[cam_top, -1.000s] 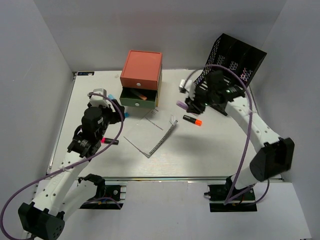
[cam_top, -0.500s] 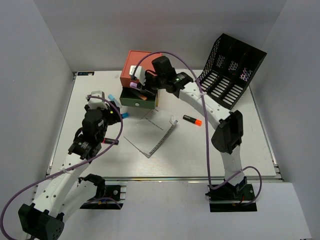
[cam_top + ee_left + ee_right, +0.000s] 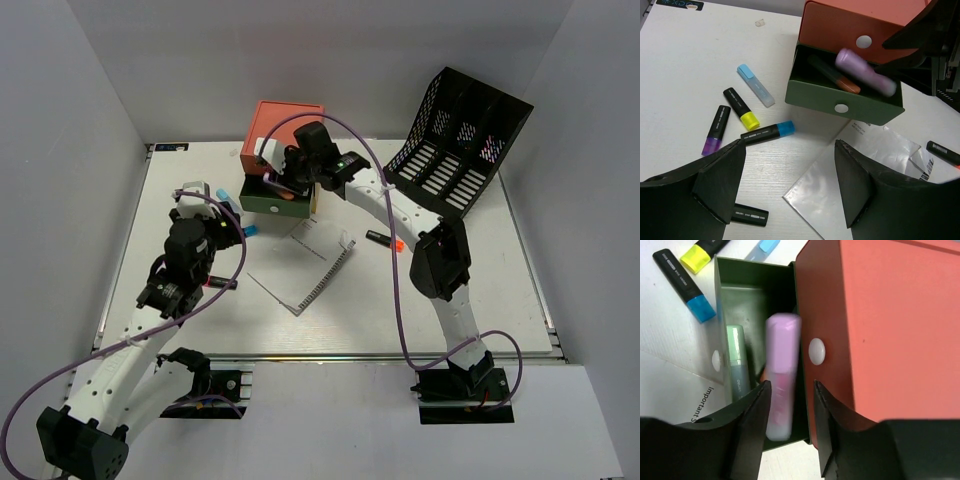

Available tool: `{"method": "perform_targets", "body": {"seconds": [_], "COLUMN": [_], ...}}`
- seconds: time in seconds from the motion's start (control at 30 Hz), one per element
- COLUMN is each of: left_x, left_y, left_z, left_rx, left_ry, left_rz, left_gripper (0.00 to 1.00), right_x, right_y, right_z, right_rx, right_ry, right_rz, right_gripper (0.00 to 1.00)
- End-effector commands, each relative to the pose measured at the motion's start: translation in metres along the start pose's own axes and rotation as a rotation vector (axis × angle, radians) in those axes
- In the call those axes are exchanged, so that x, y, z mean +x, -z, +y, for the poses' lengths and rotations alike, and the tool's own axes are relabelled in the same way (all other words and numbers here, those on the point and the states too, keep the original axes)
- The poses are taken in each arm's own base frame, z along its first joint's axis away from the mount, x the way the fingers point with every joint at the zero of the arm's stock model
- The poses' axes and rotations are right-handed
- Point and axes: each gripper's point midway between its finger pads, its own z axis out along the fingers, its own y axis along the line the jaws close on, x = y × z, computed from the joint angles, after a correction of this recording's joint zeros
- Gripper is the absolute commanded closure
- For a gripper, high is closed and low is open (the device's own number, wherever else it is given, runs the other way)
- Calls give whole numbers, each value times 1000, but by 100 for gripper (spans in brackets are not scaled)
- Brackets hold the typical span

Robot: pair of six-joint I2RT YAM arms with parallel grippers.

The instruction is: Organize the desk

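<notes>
Plain grey walls enclose three sides.

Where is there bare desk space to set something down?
Bare: the desk right of the orange-tipped marker, in front of the file rack; the near strip in front of the notepad. Crowded: left of the drawer box, with loose markers and the left gripper.
</notes>
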Motion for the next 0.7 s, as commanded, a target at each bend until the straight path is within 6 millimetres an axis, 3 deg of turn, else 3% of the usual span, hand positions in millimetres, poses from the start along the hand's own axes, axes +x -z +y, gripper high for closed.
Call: {"method": "perform_targets", "body": {"seconds": [0.0, 0.17, 0.27, 0.3, 0.33, 0.37, 0.4, 0.43, 0.47, 0.53, 0.57, 0.67], "left_x": [-4, 1, 5, 6, 9, 11, 13, 16, 16, 17, 16, 12], "left_y": [-1, -3, -5, -6, -7, -8, -9, -12, -14, -17, -20, -32], "left_z": [-5, -3, -3, -3, -3, -5, -7, -7, -10, -16, -18, -19], "left_rx": [23, 14, 13, 12, 12, 17, 21, 18, 30, 34, 28, -17], "left_ry": [6, 8, 8, 11, 17, 36, 48, 67, 86, 146, 159, 280], "left_rz": [-14, -1, 8, 11, 17, 23, 30, 41, 45, 62, 77, 117], "left_gripper": [19, 19, 21, 23, 26, 29, 39, 45, 52, 72, 76, 88], "right_x": [-21, -21, -27, -36, -39, -54, -58, -43, -61, -58, -47, -20], "right_y": [8, 9, 21, 34, 43, 67, 78, 83, 117, 144, 167, 211], "right_z": [-17, -10, -11, -11, -9, -10, -4, 14, 17, 27, 47, 66], "right_rx": [58, 42, 32, 29, 19, 14, -12, -56, -68, -92, -119, -72], "right_ry": [23, 2, -47, -63, -90, -134, -157, -198, -239, -287, -315, -399], "right_rz": [-35, -18, -33, -53, -61, -103, -117, -89, -148, -184, -190, -217], "right_gripper": [54, 50, 61, 68, 86, 94, 99, 100, 100, 100, 100, 100]}}
